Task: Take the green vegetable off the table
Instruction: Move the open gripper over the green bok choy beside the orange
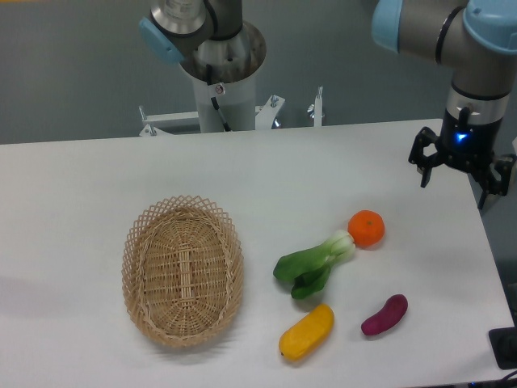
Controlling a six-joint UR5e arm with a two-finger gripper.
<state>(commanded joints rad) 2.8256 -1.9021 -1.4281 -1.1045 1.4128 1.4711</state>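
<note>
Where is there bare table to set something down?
Bare: the table behind and left of the wicker basket. Crowded: right front, where the green vegetable, orange, yellow vegetable and purple vegetable cluster.

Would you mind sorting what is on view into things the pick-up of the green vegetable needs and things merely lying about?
Needed:
green vegetable
table
claw, open, off to the side

Lying about:
wicker basket
orange fruit
yellow vegetable
purple vegetable
</note>
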